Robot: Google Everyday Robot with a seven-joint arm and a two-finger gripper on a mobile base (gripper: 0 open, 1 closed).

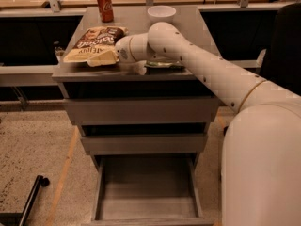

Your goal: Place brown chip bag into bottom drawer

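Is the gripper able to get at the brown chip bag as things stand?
Probably yes. The gripper sits right at the edge of the brown chip bag on the cabinet top, nothing between them. The red can and white bowl stand farther back, off that path.

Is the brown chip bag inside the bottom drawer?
No, the crinkly brown-and-cream chip bag lies on the grey cabinet top, at the robot's gripper, above the open grey bottom drawer.

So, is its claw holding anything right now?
Gripper: at the edge of the brown chip bag on the cabinet top; holding it or not cannot be told.
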